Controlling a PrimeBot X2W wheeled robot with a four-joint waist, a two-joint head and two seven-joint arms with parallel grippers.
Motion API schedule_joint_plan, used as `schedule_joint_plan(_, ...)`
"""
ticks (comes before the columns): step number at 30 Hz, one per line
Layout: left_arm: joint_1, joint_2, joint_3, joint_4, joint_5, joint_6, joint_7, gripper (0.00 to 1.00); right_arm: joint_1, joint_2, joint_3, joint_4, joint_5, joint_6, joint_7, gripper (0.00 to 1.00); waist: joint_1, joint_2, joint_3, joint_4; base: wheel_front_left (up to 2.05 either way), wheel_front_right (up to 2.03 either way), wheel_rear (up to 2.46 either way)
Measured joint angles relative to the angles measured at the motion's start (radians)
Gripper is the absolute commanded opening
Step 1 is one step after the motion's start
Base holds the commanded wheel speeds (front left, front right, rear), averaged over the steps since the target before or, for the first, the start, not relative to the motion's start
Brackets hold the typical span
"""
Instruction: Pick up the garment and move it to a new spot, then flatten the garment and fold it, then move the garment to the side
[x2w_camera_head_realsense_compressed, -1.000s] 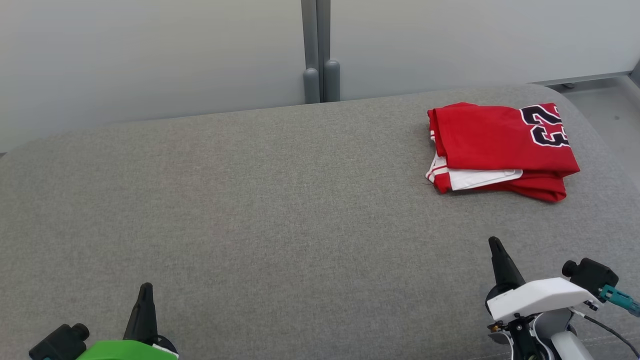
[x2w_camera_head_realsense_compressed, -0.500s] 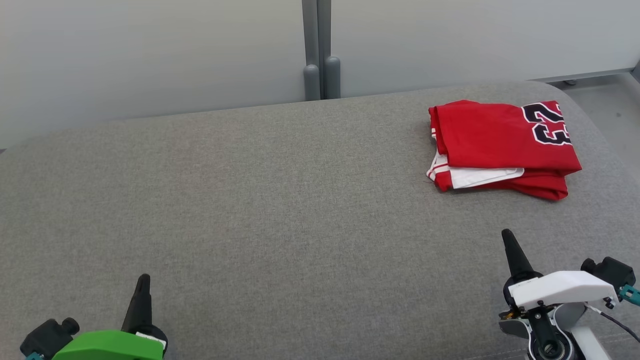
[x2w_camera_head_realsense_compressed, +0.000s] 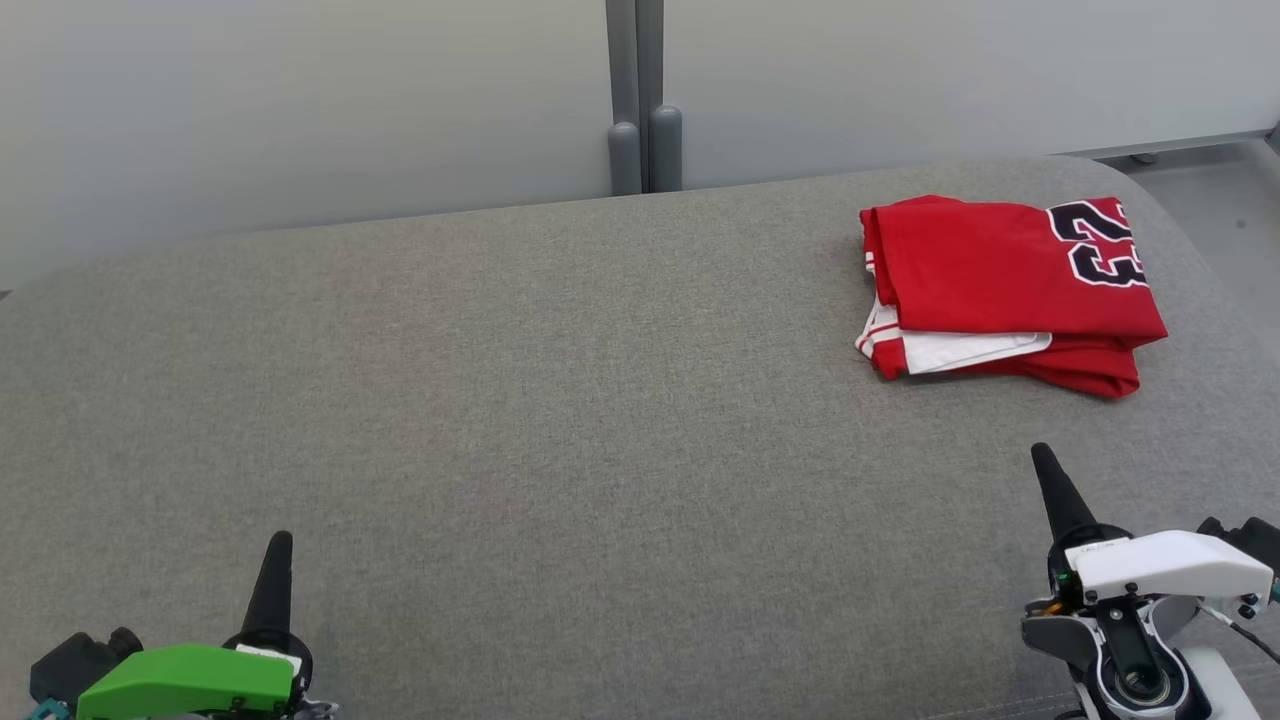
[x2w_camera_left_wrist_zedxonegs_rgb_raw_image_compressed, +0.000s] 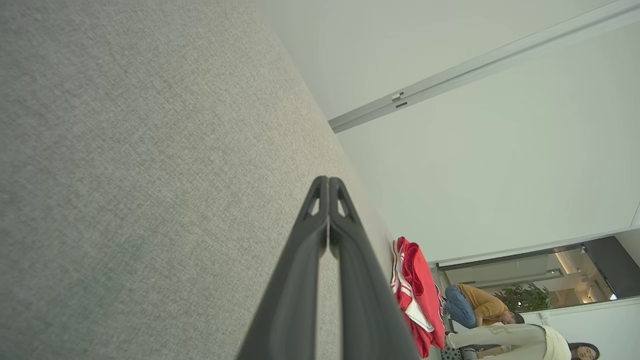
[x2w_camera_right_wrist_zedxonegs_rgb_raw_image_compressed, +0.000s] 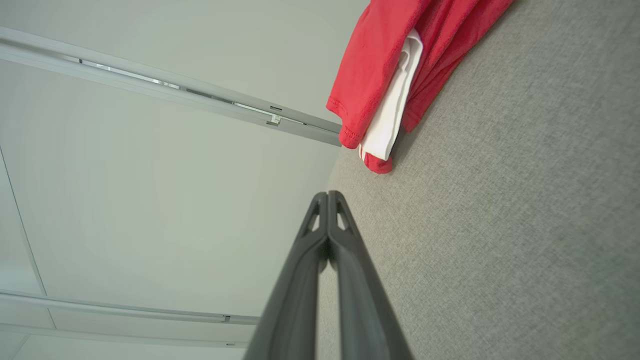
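A wide grey fabric-covered worktop (x2w_camera_head_realsense_compressed: 520, 380) fills most of the head view, with pale wall panels (x2w_camera_head_realsense_compressed: 300, 100) behind it and a grey post (x2w_camera_head_realsense_compressed: 640, 100) at the middle of its far edge.

A red garment (x2w_camera_head_realsense_compressed: 1010, 285), a sports jersey with dark, white-edged numerals and white trim, lies folded in a rough rectangle at the far right of the worktop, close to its rounded corner. A white layer shows along the fold's near edge.

The left gripper (x2w_camera_head_realsense_compressed: 279, 545) hangs over the near left of the worktop, well apart from the garment, its jaws pressed together into a single dark point. The right gripper (x2w_camera_head_realsense_compressed: 1046, 460) hangs at the near right, nearer the garment but not touching it, its jaws also together and empty.

In the left wrist view the garment (x2w_camera_left_wrist_zedxonegs_rgb_raw_image_compressed: 417, 295) sits beyond the closed left gripper (x2w_camera_left_wrist_zedxonegs_rgb_raw_image_compressed: 328, 182), and two people (x2w_camera_left_wrist_zedxonegs_rgb_raw_image_compressed: 480, 305) appear in the room past it. The right wrist view shows the garment (x2w_camera_right_wrist_zedxonegs_rgb_raw_image_compressed: 380, 75) just ahead of the closed right gripper (x2w_camera_right_wrist_zedxonegs_rgb_raw_image_compressed: 327, 197).
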Motion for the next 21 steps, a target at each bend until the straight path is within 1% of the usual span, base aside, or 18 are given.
schedule_joint_plan(11, -0.034, 0.004, 0.01, 0.027, -0.146, -0.034, 0.033, 0.0, -0.023, -0.003, -0.043, 0.009, 0.145, 0.03, 0.031, 0.0, 0.0, 0.0, 0.007, 0.002, 0.0, 0.0, 0.0)
schedule_joint_plan(21, -0.063, 0.009, 0.017, 0.05, -0.268, -0.061, 0.053, 0.0, -0.037, -0.005, -0.08, 0.02, 0.265, 0.049, 0.054, 0.0, 0.0, 0.0, 0.012, 0.003, 0.0, 0.0, 0.0)
